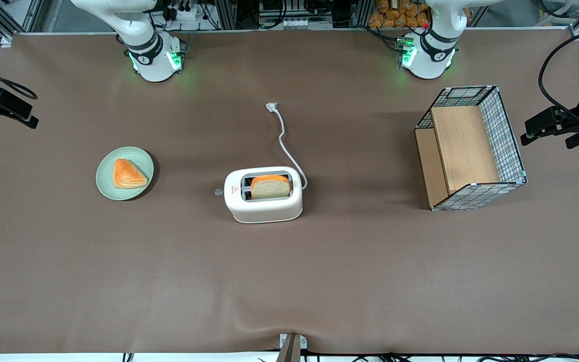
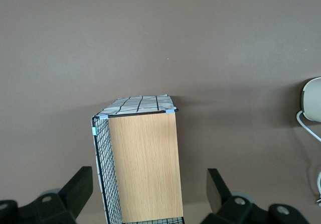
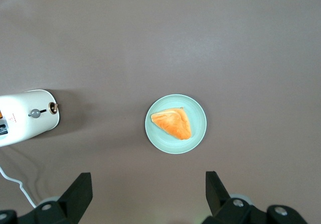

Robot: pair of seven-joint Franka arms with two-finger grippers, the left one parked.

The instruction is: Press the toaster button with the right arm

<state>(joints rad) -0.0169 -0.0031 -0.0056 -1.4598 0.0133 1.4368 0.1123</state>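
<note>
Centrally on the brown table (image 1: 118, 281) stands the toaster (image 1: 263, 194), holding 1 slice of bread (image 1: 270, 187) in a slot, its white cord (image 1: 286, 143) trailing away from the front camera. The toaster button (image 1: 218, 191) juts from the narrow end facing the working arm's side, toward a green plate (image 1: 124, 173) carrying a triangular pastry (image 1: 128, 174). The right arm's gripper (image 3: 149, 194) hangs high above the plate, fingers (image 3: 79, 191) spread wide and holding nothing. A wire-and-wood basket (image 1: 471, 147) sits toward the parked arm's end.
</note>
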